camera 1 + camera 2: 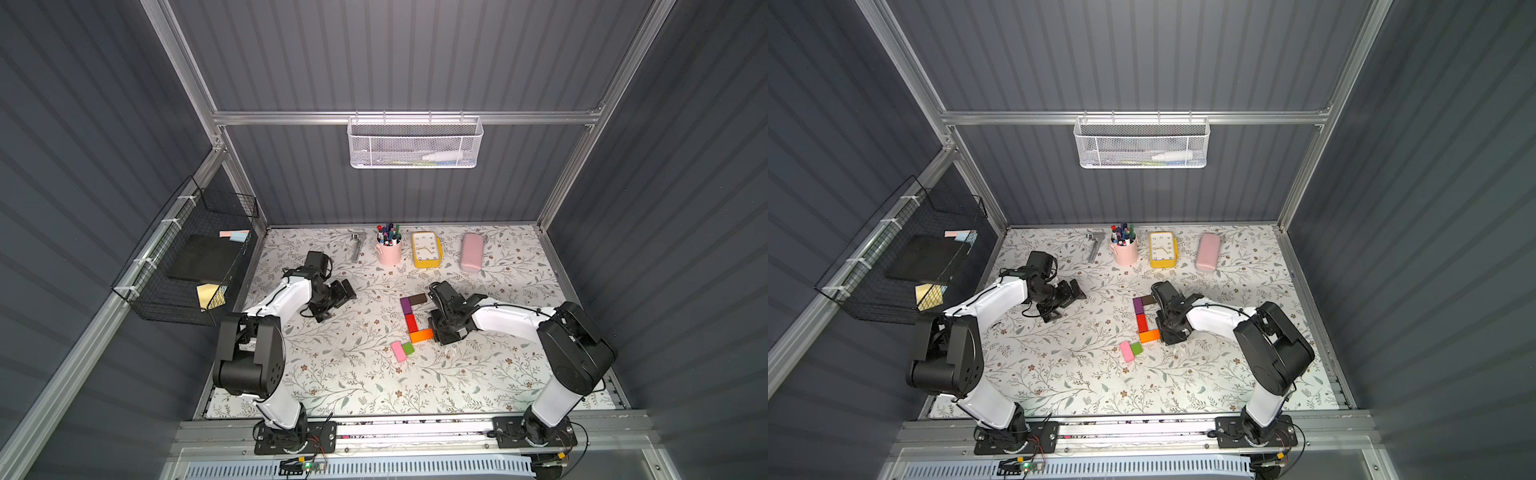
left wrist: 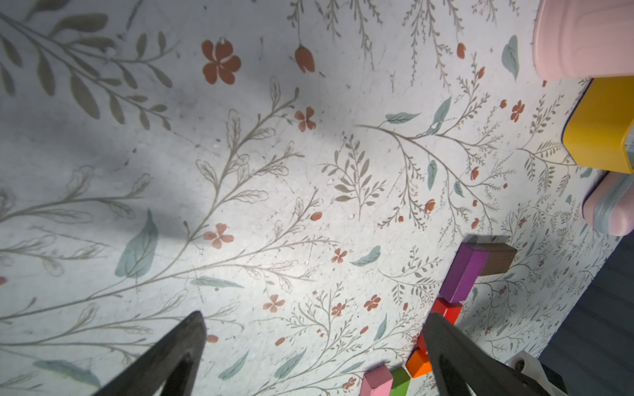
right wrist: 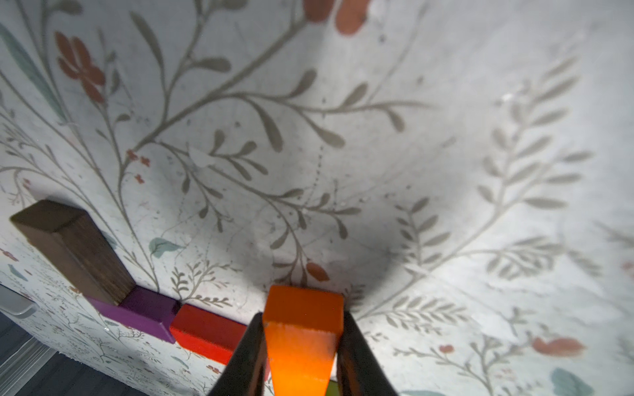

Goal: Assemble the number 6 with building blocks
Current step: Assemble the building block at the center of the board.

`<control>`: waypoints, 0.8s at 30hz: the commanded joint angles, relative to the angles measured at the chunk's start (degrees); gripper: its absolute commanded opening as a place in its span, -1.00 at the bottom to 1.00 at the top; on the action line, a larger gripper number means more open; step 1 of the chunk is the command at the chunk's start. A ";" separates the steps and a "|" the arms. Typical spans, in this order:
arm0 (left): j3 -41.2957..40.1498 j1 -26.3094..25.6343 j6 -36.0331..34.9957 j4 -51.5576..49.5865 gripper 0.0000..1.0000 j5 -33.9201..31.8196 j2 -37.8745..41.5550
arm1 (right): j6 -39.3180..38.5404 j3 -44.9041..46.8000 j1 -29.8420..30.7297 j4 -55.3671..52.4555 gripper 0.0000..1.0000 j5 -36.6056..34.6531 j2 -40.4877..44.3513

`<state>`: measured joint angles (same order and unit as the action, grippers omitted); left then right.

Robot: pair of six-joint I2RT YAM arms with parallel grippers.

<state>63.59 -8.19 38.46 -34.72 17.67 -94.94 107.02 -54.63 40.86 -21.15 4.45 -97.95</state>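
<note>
Brown [image 1: 418, 299], purple [image 1: 406, 305] and red [image 1: 411, 322] building blocks lie joined in a hooked column on the floral mat. At its near end lies the orange block [image 1: 421, 335], and my right gripper [image 3: 302, 317] is shut on that orange block [image 3: 302, 349], low at the mat beside the red one [image 3: 206, 329]. The pink block [image 1: 398, 351] and green cube [image 1: 408, 348] lie together just in front of the column. My left gripper [image 2: 315, 317] hangs open and empty over bare mat, left of the blocks [image 2: 465, 274].
Along the back of the mat stand a metal tool [image 1: 357, 245], a pink pen cup [image 1: 388, 251], a yellow clock [image 1: 426, 249] and a pale pink case [image 1: 471, 252]. A black wire basket [image 1: 187, 257] hangs on the left wall, a white mesh basket [image 1: 415, 143] on the back wall.
</note>
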 commanded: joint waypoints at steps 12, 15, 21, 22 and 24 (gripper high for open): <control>0.69 0.18 -0.98 -1.61 0.98 0.35 0.19 | 11.21 0.14 -0.44 -1.60 -0.27 -2.03 -1.19; 0.65 0.17 -0.89 -1.50 0.98 0.34 0.28 | 10.71 0.29 -0.51 -1.23 0.02 -2.48 -0.76; 0.56 0.12 -0.89 -1.58 0.98 0.30 0.52 | 10.30 0.15 -0.45 -0.86 0.05 -3.18 -0.35; 0.56 0.14 -0.85 -1.58 0.98 0.34 0.54 | 9.74 0.10 -0.52 -0.31 0.06 -3.18 -0.30; 0.36 0.14 -0.85 -1.49 0.98 0.30 0.72 | 8.72 -0.01 -0.46 0.83 0.06 -2.75 0.09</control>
<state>63.59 -8.19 38.46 -34.70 17.67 -94.96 107.28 -54.74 40.56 -20.08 2.76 -97.95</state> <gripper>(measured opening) 0.992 0.528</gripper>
